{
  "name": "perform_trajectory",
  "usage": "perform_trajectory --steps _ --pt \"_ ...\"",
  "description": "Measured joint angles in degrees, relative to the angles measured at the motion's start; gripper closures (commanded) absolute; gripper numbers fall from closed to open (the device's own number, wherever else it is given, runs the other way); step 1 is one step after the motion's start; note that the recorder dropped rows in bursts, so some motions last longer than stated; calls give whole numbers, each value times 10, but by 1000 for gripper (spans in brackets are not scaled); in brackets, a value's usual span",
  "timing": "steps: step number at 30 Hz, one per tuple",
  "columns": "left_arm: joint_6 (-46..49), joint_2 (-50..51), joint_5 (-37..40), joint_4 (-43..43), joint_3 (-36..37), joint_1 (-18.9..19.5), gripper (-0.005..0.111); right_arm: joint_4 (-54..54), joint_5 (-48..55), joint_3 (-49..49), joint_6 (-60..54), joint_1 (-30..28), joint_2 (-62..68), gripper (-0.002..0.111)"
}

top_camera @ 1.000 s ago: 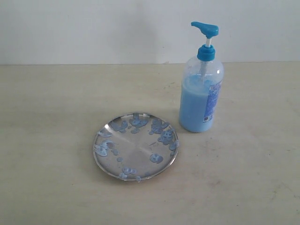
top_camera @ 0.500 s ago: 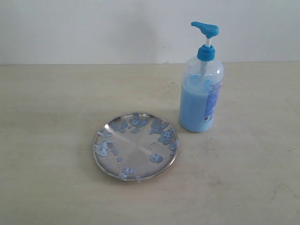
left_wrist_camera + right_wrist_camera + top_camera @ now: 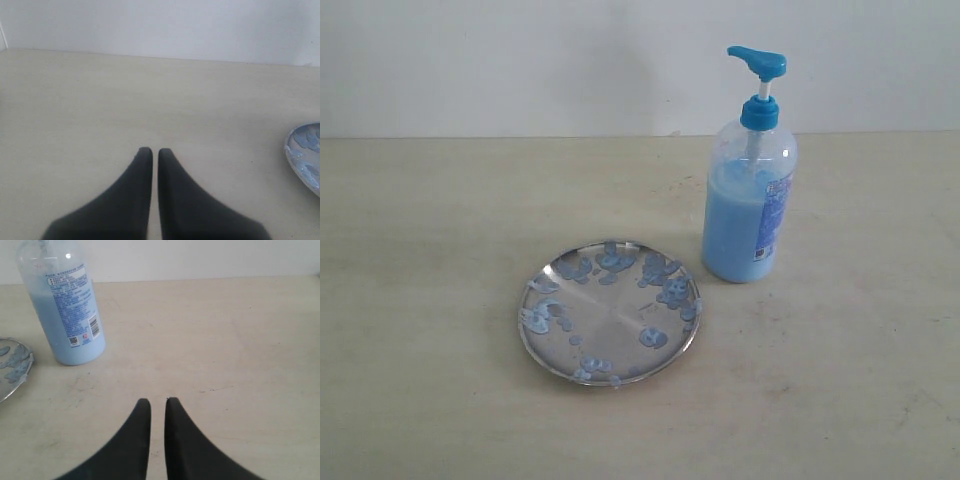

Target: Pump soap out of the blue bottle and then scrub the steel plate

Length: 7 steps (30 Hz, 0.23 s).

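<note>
Nothing has shifted over the last second: the blue bottle stands upright toward the back right of the bench, its pump head raised. The steel plate lies flat just in front and to the left of the bottle, close to it but not touching. Blobs of soap already dot the plate, mostly round its rim. Neither arm shows in the exterior view. The left gripper has its jaws together on nothing, over bare bench with the plate's edge off to one side. The right gripper also has its jaws together and empty, short of the bottle. With no motion, the pumping looks not yet begun; reaching the pump head likely comes next.
</note>
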Motion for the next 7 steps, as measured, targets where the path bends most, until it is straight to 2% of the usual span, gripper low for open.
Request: perform_trajectory --steps 4,7 --pt "0 0 0 0 0 -1 102 0 0 0 0 0 0 108" --pt "0 0 0 0 0 -17 102 0 0 0 0 0 0 108"
